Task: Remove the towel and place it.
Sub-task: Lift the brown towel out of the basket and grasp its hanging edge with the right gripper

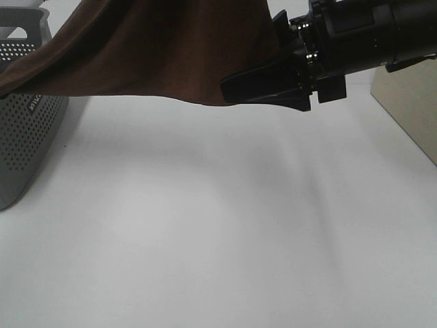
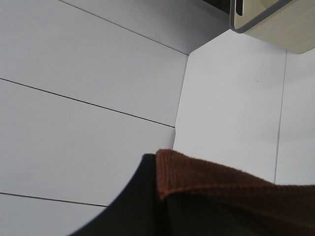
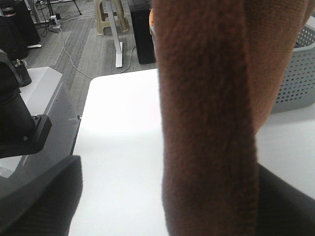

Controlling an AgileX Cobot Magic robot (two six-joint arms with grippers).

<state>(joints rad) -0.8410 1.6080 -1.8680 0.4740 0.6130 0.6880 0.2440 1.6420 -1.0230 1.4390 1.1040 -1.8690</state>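
Observation:
The dark reddish-brown towel (image 1: 157,48) hangs stretched across the top of the exterior high view, above the white table (image 1: 205,232). Its lower edge sags free of the table. My right gripper (image 1: 235,87) is shut on the towel's right end, high over the table's back right. In the right wrist view the towel (image 3: 206,123) hangs as a thick fold between the fingers (image 3: 39,196). My left gripper (image 2: 162,196) is out of the exterior high view. In the left wrist view a dark finger (image 2: 133,206) presses on the towel's hem (image 2: 221,184).
A grey perforated basket (image 1: 27,137) stands at the table's left edge, partly under the towel; it also shows in the right wrist view (image 3: 295,73). The table's right edge runs diagonally by a beige surface (image 1: 410,109). A beige box (image 2: 275,19) shows in the left wrist view.

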